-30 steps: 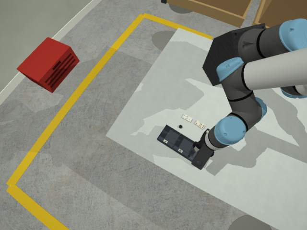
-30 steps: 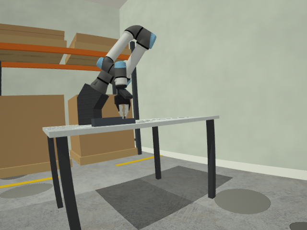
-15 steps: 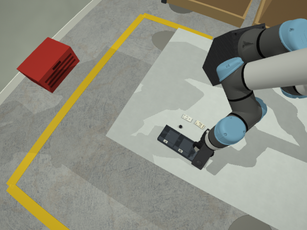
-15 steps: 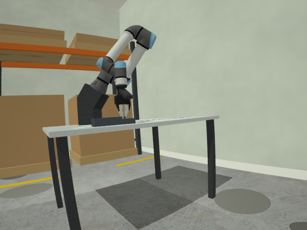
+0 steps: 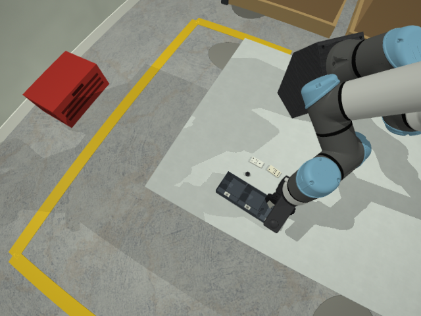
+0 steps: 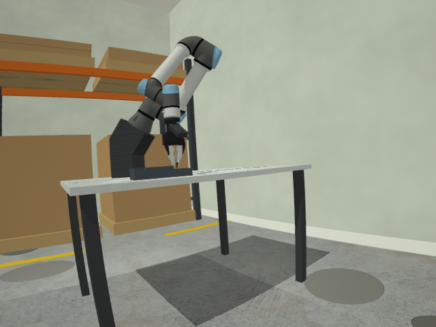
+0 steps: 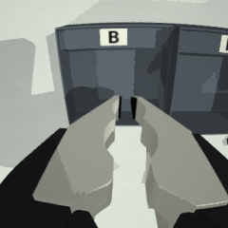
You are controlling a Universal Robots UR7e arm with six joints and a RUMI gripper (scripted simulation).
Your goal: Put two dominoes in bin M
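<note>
Pincer nearly closed near bin B.
Gripper point(image 5: 270, 203) point(image 6: 176, 166) point(image 7: 125, 98) narrow, grasping nothing visible; two dominoes point(image 5: 256, 162) lie on table point(image 5: 190, 170) point(image 6: 246, 171).

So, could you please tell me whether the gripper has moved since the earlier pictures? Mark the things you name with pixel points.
No; the gripper point(image 5: 269, 200) point(image 6: 176, 166) point(image 7: 125, 98) still hangs over the same end of the dark bins point(image 5: 237, 203) point(image 6: 154, 173) point(image 7: 173, 71).
</note>
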